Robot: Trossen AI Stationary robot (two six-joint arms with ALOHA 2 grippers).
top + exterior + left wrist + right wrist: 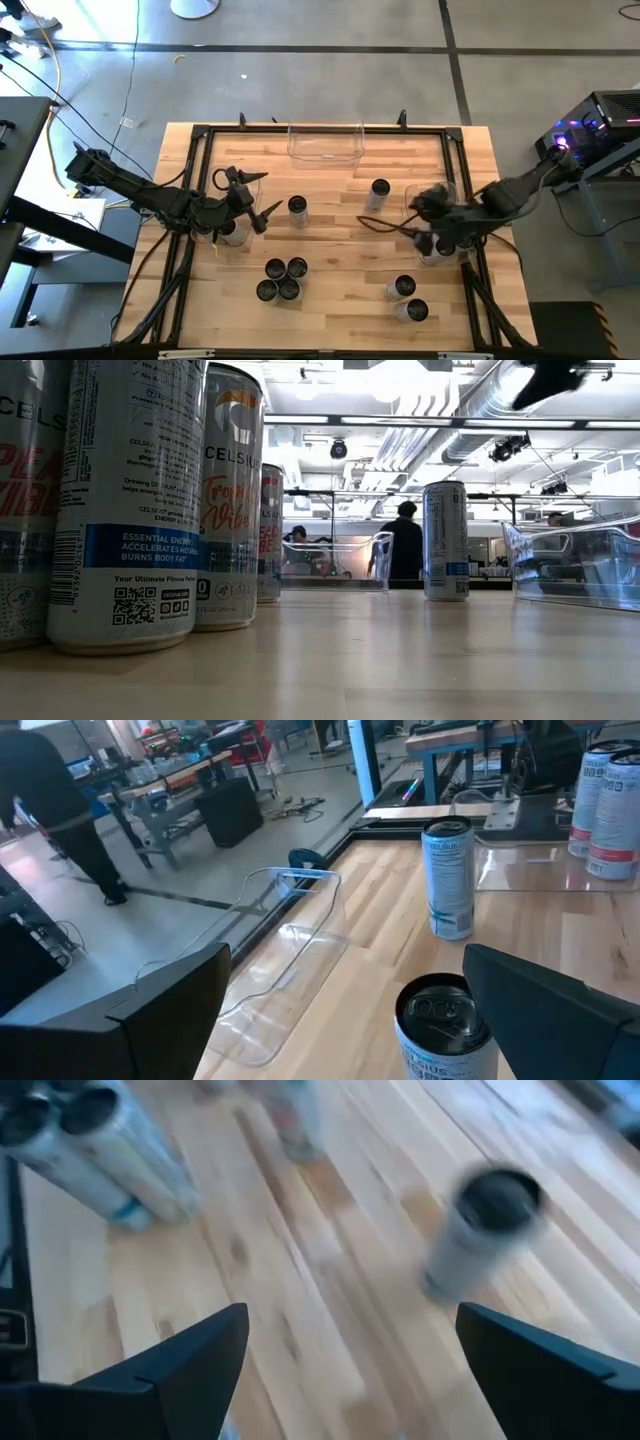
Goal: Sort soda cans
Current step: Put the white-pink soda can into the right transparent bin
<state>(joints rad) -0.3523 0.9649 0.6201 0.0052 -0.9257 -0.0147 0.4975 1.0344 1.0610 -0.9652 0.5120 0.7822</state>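
While your left gripper (262, 210) hangs with its fingers spread wide over the table's (330, 300) left side, a can (443, 1025) stands just in front of it, between the fingers in the wrist view, untouched. Another can (297, 207) stands just to its right. Your right gripper (415, 228) sits over the table's right side, fingers apart and holding nothing, near a can (379, 190) farther back. Four cans (281, 279) cluster at the front centre, and two more (408, 299) stand front right. A clear bin (325, 143) rests at the back edge.
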